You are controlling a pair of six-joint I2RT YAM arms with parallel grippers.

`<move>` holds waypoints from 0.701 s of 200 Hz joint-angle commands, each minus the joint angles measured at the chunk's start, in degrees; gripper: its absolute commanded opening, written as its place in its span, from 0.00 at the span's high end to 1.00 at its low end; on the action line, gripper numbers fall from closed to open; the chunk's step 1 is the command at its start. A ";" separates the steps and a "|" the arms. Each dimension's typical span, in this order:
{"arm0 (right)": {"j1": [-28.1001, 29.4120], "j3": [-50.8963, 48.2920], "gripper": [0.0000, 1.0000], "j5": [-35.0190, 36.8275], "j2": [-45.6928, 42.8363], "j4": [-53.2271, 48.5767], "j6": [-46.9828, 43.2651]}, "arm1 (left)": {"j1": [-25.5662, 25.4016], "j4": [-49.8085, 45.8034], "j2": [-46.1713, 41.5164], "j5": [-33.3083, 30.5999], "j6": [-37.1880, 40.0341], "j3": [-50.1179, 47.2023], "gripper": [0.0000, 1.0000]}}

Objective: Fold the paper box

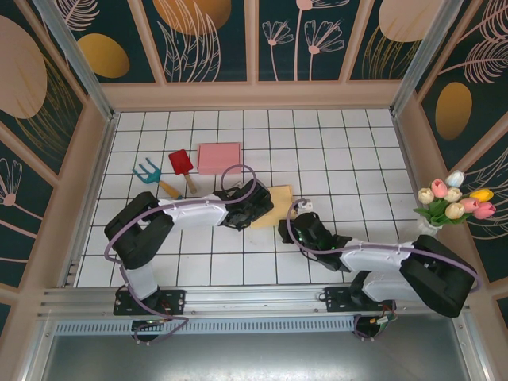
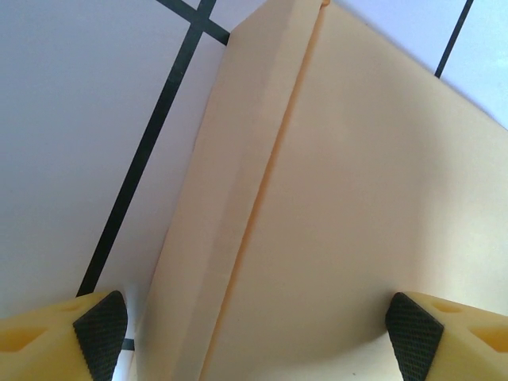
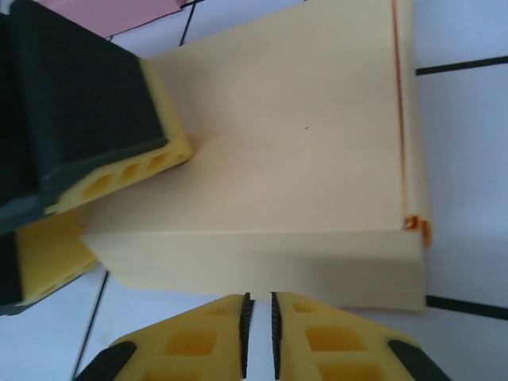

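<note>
Right, the paper box [image 1: 278, 203] lies flat around the middle of the tabletop [image 1: 349, 159], with both arms reaching in on it from the near edge. The left gripper [image 1: 255, 205] is over the box's left side, and the right gripper [image 1: 292, 227] sits just off its near right corner.

From the left wrist camera, the left gripper [image 2: 254, 340] is spread wide and released. One dark pad [image 2: 99, 333] is over the white tiles, the other over the tan sheet. Between them the paper box [image 2: 357, 198] shows a long flap along its left edge, creased and lifted at a slant. Whether the pads touch the paper I cannot tell.

Over on the right wrist camera, the right gripper [image 3: 258, 333] is clenched almost completely, a thin slit between its ridged tips and nothing caught in it. It sits just in front of the paper box [image 3: 294, 143], whose near flap stands folded up facing it. One of the left gripper's fingers [image 3: 95, 119] comes down onto the box's top face on the left.

Further toward the far edge lies a pink sheet [image 1: 219, 157], its corner peeking into the right wrist camera [image 3: 119, 12]. Left of it are a red trowel [image 1: 181, 163] and a blue rake [image 1: 147, 171]. A bunch of flowers [image 1: 454, 198] stands at the right edge.
</note>
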 commanded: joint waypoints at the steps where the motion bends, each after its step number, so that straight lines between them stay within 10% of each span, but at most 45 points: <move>1: -0.11 1.09 0.83 -1.62 3.41 2.21 1.53 | -0.99 -9.19 3.94 3.42 0.66 -1.29 0.13; 66: -2.82 4.40 0.84 0.09 14.27 15.67 -2.30 | -3.10 -7.59 3.67 5.28 1.17 -0.76 0.16; 140: -16.85 9.81 0.84 -13.76 10.37 -3.34 -5.96 | -4.83 -5.95 -8.46 0.82 4.49 -2.79 0.13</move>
